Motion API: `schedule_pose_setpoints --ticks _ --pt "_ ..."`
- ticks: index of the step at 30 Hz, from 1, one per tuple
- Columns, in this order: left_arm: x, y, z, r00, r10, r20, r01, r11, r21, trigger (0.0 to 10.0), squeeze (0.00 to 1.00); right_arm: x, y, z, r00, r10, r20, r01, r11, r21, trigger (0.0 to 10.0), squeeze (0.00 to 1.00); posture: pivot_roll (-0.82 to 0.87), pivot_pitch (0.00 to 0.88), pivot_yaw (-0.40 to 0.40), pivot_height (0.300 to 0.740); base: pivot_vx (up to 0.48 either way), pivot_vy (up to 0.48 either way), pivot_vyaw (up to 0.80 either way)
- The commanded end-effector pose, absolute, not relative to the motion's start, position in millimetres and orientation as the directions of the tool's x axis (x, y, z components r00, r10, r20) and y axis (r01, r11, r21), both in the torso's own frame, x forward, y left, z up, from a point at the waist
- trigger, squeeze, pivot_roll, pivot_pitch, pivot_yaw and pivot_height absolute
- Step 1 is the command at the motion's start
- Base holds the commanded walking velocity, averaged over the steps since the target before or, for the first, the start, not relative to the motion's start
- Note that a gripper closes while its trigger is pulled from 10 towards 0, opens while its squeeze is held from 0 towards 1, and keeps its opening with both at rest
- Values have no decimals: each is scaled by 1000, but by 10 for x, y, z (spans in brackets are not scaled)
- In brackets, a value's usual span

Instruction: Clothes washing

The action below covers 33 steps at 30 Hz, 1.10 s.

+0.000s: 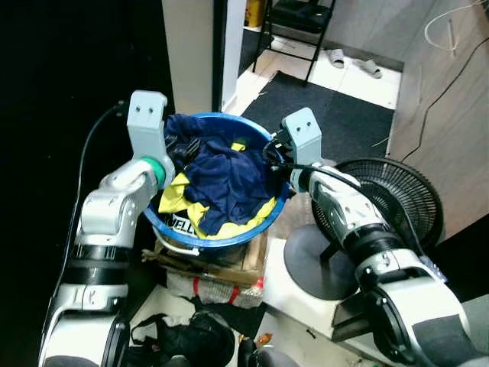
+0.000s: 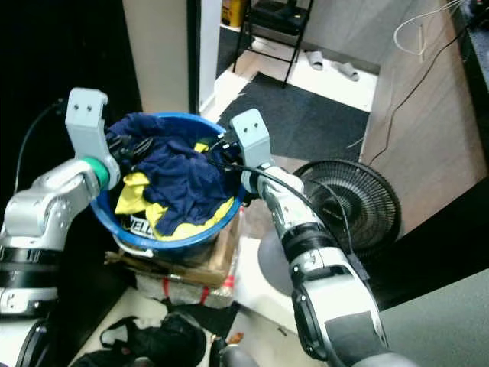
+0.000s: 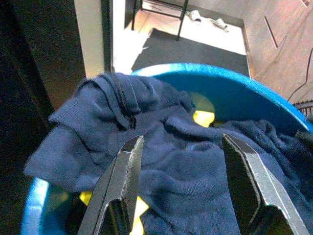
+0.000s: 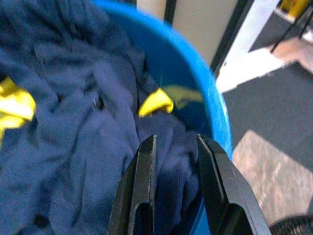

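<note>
Both arms bent inward over the blue basin (image 1: 229, 237) — left gripper (image 3: 183, 166) fingers wide, right gripper (image 4: 175, 161) fingers narrow above navy clothes (image 1: 229, 180).

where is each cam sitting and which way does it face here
Left eye view: on the head, looking down at the blue basin of navy clothes; both silver arms show.
Right eye view: its stereo twin, same scene, fan beside the right arm.
Left wrist view: along the left gripper, fingers open over the clothes.
Right wrist view: along the right gripper, fingers apart, at the basin's inner wall.
Shared by all: basin and clothes.
</note>
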<state>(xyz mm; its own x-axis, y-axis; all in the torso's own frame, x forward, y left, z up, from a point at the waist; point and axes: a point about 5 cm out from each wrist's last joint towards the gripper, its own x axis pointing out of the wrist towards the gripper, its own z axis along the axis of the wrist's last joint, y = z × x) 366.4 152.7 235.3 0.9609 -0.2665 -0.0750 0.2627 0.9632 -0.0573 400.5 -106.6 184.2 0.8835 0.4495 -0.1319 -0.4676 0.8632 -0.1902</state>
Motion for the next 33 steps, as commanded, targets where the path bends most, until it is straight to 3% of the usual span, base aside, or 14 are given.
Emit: schedule_pose_setpoints --ticks 1,8,14,16,21,24,30,33 --pt "3680 1453 2325 950 -294 -103 288 955 -67 10000 0 3988 -1132 1712 883 431 -186 -464 862 -204 10000 0 9 125 1 740 0 0 0" --pt "3751 1133 2341 910 -394 -128 402 915 38 10000 0 4009 -1142 1827 896 428 -121 -445 867 -226 10000 0 10 131 14 740 0 0 0" --pt "3777 1081 2350 908 -399 -126 409 910 64 10000 0 4020 -1143 1901 900 429 -77 -435 873 -220 10000 0 6 132 18 740 0 0 0" --pt "3786 1150 2367 919 -375 -121 385 920 71 10000 0 3934 -986 1935 830 557 -11 -545 807 -226 10000 0 13 145 16 740 0 0 0" --pt "3769 1226 2370 927 -357 -120 366 928 65 10000 0 3867 -882 1923 784 621 9 -602 763 -236 10000 0 25 151 11 740 0 0 0" --pt "3672 1452 2368 943 -310 -122 318 947 48 10000 0 3753 -671 1941 708 703 61 -684 705 -185 10000 0 30 156 9 740 0 0 0" --pt "3627 1539 2362 948 -292 -126 299 953 46 10000 0 3721 -588 1926 686 725 61 -710 685 -164 10000 0 34 159 5 740 0 0 0" --pt "3543 1698 2319 957 -255 -140 264 963 54 10000 0 3825 -515 1781 740 668 -84 -669 716 -197 10000 0 43 162 -9 740 0 0 0"
